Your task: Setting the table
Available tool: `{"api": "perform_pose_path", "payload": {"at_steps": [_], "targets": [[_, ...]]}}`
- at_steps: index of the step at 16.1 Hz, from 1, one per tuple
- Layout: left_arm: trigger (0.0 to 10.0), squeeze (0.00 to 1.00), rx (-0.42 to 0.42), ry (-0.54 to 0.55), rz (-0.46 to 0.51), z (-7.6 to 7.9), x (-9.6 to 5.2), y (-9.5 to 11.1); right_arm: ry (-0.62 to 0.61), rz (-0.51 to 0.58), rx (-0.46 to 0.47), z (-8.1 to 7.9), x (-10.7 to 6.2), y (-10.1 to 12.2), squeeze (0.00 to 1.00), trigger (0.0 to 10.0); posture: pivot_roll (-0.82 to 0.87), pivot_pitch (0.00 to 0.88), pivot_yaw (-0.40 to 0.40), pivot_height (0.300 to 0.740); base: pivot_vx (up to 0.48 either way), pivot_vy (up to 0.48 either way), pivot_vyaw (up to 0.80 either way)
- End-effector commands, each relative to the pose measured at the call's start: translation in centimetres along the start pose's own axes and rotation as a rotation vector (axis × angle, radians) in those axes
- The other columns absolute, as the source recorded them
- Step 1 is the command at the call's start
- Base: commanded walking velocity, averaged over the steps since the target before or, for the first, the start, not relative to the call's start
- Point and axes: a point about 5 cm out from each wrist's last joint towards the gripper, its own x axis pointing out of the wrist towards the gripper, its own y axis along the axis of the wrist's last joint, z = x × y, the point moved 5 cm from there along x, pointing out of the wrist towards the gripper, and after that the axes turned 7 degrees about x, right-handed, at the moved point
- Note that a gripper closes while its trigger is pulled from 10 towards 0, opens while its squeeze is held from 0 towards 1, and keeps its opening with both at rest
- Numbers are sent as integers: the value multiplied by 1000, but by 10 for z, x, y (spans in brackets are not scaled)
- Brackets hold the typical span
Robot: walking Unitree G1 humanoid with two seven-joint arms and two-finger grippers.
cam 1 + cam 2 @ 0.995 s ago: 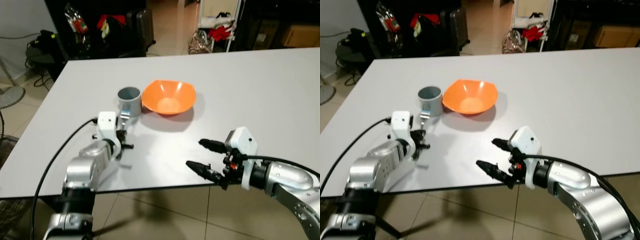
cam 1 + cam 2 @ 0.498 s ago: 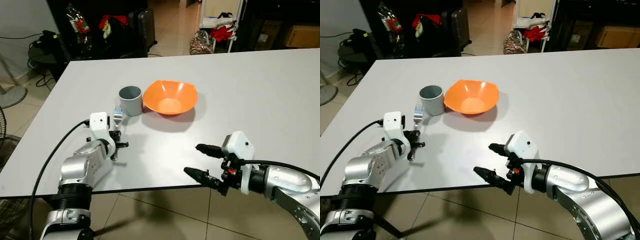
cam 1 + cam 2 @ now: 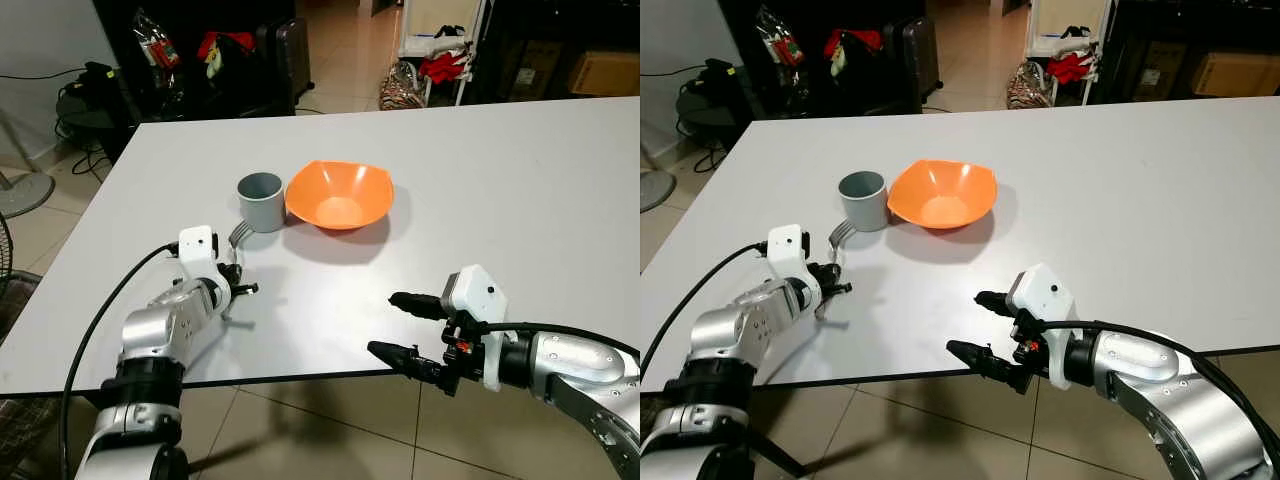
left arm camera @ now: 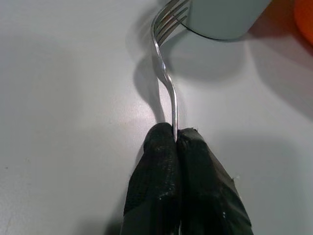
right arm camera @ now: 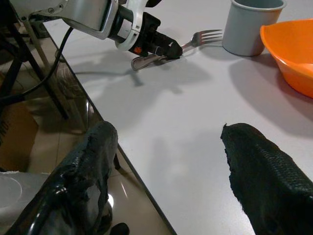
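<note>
My left gripper [image 3: 238,289] is shut on the handle of a silver fork [image 4: 167,89], low over the white table [image 3: 520,180] near its front left. The fork's tines [image 3: 238,234] reach up beside the base of a grey cup [image 3: 261,200]. An orange bowl [image 3: 338,195] stands touching the cup's right side. My right gripper [image 3: 402,326] hangs open at the table's front edge, well right of the fork, with nothing between its fingers [image 5: 93,161]. In the right wrist view the fork [image 5: 195,40], the cup [image 5: 252,22] and the bowl [image 5: 293,54] lie ahead.
The table's front edge [image 3: 300,378] runs just under my right gripper, with tiled floor below. Behind the table stand dark shelves and bags [image 3: 200,50] and a white rack [image 3: 435,45]. A black cable [image 3: 105,330] trails from my left arm.
My left gripper moved slightly left and down and tipped the fork down, so its tines now point at the cup's base. The right gripper slid slightly nearer the edge.
</note>
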Motion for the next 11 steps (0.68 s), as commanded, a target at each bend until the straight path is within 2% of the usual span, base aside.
{"api": "perform_pose_path", "payload": {"at_steps": [1, 5, 6, 7, 8, 11], "targets": [[10000, 0, -9, 14, -65, -6, 2, -16, 8, 5, -16, -1, 0, 5, 0, 10000, -131, 0, 85, 740, 0, 0, 0], [10000, 0, -44, -21, -68, 1, -1, -14, 10, -4, -12, -2, -2, 2, 0, 10000, -124, 0, 83, 740, 0, 0, 0], [10000, 216, -48, -42, -72, 3, -2, -15, 12, -5, -13, -1, -1, 2, 0, 10000, -121, 0, 80, 740, 0, 0, 0], [10000, 710, -41, -67, -80, 6, -4, -16, 15, -5, -13, -1, -1, 2, 0, 10000, -120, 0, 79, 740, 0, 0, 0], [10000, 1000, -38, -80, -88, 8, -5, -18, 17, -6, -13, -1, -1, 2, 0, 10000, -118, 0, 79, 740, 0, 0, 0], [10000, 1000, -10, -67, -96, 0, -9, -19, 22, -4, -14, -2, 0, 3, 0, 10000, -115, 0, 77, 740, 0, 0, 0]]}}
